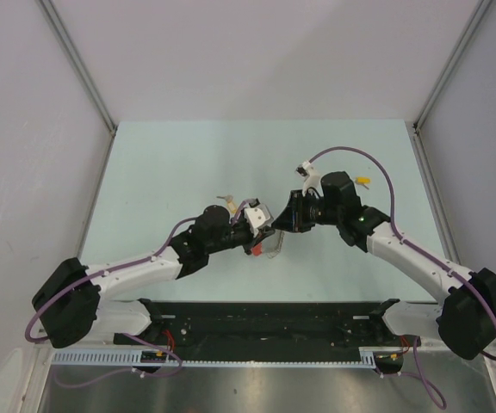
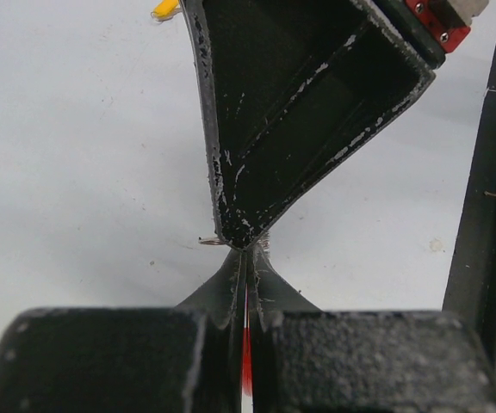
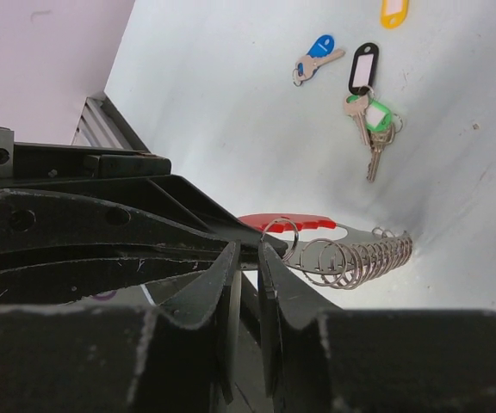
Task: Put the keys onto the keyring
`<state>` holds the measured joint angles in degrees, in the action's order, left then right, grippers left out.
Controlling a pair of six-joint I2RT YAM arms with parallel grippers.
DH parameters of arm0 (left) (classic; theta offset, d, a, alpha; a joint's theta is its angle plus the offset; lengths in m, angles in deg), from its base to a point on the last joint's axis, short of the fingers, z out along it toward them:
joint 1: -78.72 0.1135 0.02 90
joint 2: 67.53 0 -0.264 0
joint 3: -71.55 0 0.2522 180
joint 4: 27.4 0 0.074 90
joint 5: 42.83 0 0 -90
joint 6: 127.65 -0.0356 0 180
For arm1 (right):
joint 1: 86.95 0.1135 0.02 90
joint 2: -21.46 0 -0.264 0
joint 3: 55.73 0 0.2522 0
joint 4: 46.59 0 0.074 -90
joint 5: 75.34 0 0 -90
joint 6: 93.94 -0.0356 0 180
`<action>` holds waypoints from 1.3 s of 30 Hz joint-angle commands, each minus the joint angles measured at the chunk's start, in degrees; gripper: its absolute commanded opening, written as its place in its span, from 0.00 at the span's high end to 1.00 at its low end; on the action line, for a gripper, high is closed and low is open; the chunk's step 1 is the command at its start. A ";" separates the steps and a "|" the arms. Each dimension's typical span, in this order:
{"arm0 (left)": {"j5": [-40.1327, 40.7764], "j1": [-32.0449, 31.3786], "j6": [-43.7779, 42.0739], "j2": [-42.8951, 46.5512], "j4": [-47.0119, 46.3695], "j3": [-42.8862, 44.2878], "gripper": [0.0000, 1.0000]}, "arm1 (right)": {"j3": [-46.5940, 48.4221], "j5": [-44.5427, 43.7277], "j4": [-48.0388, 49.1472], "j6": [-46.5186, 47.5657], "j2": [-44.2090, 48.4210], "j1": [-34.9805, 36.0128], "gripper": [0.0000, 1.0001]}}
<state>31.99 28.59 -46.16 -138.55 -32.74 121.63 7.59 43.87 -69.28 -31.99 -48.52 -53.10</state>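
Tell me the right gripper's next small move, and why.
Probably squeeze the right gripper onto the small wire loop at its fingertips. The left gripper is clamped on the keyring by its red arc; the right fingers show a narrow gap beside that loop, and a pinch is not visible. The keys lie loose on the table.

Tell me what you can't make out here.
Left wrist view: the keyring is only a red sliver between the shut fingers of the left gripper.
Right wrist view: its own fingers hide whether the right gripper pinches a ring; the top edge cuts the yellow tag.
Top view: the blue key does not show, likely under the left arm.
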 commanded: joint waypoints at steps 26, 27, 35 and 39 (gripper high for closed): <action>-0.73 -0.50 -0.10 2.12 -3.23 0.16 0.99 | -1.04 0.41 4.97 1.60 -0.34 -0.97 0.80; -0.64 -0.50 -0.01 2.20 -3.23 0.25 1.00 | -1.22 0.49 5.06 1.34 -0.51 -0.97 0.80; -0.46 -0.50 0.16 2.03 -3.50 0.25 1.00 | -2.71 1.63 6.55 0.55 -0.95 -0.89 0.81; -0.29 -0.41 0.25 2.03 -3.41 0.16 1.00 | -3.07 2.51 7.26 0.02 -0.95 -0.97 0.83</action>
<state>31.95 28.57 -46.14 -138.25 -32.63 121.63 5.15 44.77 -64.19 -31.23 -49.17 -53.98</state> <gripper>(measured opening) 0.003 0.186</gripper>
